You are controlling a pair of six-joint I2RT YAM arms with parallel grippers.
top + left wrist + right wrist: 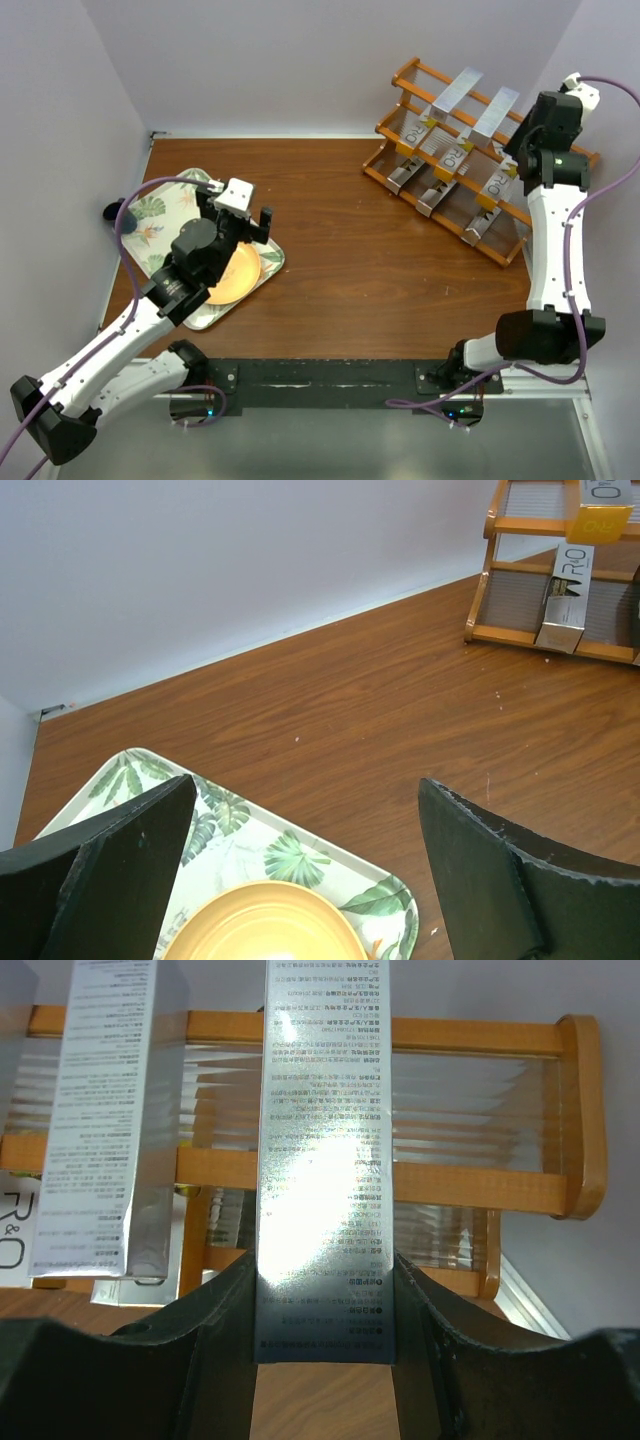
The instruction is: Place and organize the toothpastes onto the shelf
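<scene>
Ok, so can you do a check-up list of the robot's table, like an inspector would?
Surface: brown wooden table, no spills seen.
Job's things: orange wooden shelf at the far right, with several silver toothpaste cartons leaning on its tiers. One more carton is gripped in front of the rails.
Clutter: leaf-patterned tray with a yellow plate, on the left.
Grippers: left gripper open, above the tray. Right gripper shut on the carton.
Cables: purple cables loop along both arms.
Surroundings: pale walls around. There is a small dark thing past the left edge, cannot tell what.
</scene>
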